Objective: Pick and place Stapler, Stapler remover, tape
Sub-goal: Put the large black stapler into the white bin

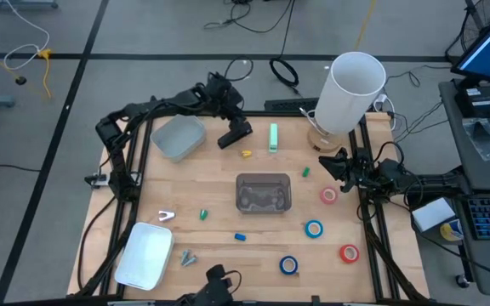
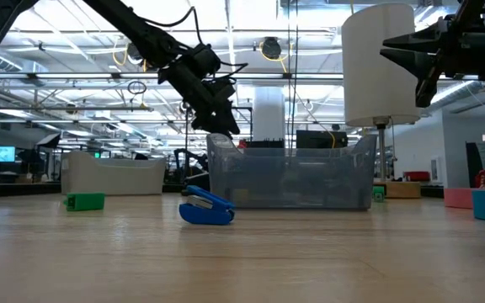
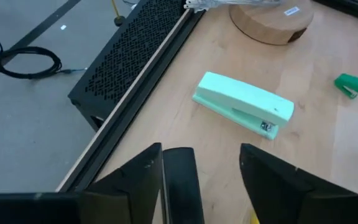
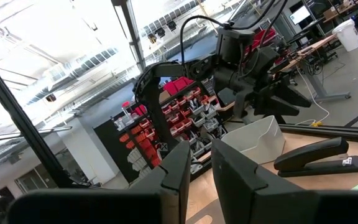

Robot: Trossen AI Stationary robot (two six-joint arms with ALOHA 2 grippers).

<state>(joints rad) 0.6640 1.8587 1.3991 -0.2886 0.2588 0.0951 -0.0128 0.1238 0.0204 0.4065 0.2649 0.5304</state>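
A black stapler point(image 1: 235, 133) lies flat on the table, right of a grey bin point(image 1: 178, 138). My left gripper point(image 1: 230, 112) hangs open just above it, and the stapler's end point(image 3: 180, 180) shows between the fingers, apart from them in the right wrist view. A mint-green stapler point(image 3: 244, 111) lies farther right. Small coloured staple removers are scattered about: yellow point(image 1: 247, 155), green point(image 1: 306, 172), blue point(image 2: 206, 208). Tape rolls lie near the right edge: pinkish red point(image 1: 328, 195), blue point(image 1: 314, 228), red point(image 1: 349, 252), blue point(image 1: 288, 265). My right gripper point(image 1: 345, 164) waits slightly open at the right edge.
A clear container point(image 1: 263, 192) stands mid-table. A white tray point(image 1: 145, 255) lies at the near left. A tall white cylinder on a wooden base point(image 1: 353, 89) stands at the far right. A black perforated rail point(image 3: 135, 56) runs along the far edge.
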